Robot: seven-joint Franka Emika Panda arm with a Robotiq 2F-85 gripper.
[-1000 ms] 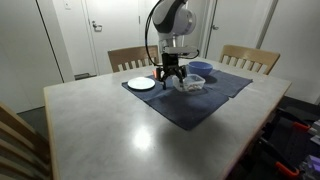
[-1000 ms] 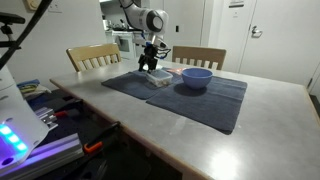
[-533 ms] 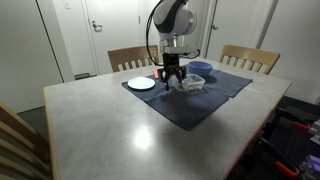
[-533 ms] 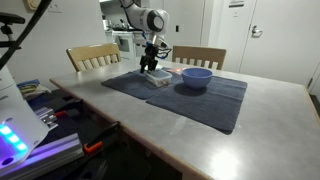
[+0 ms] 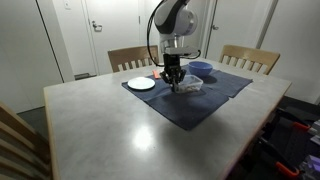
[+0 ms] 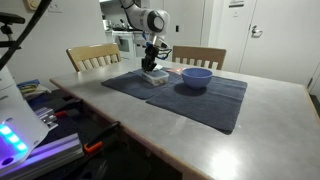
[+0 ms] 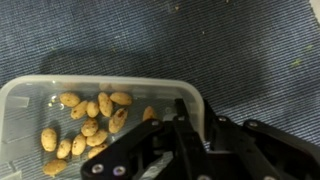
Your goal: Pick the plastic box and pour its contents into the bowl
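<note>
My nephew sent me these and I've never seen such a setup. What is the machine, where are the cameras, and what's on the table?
It is a single robot arm with a two-fingered hand. Two pictures come from cameras standing around the table; the close-up comes from a camera on the wrist. On two dark cloths lie a white plate, a blue bowl and a clear plastic box of nuts. The hand appears to pinch the box's wall; the box rests on a cloth.

One plastic box (image 7: 25, 110), one bowl (image 6: 195, 80), one plate (image 5: 141, 84), two dark mats (image 5: 190, 108), roughly dozen nuts (image 7: 92, 108).
</note>
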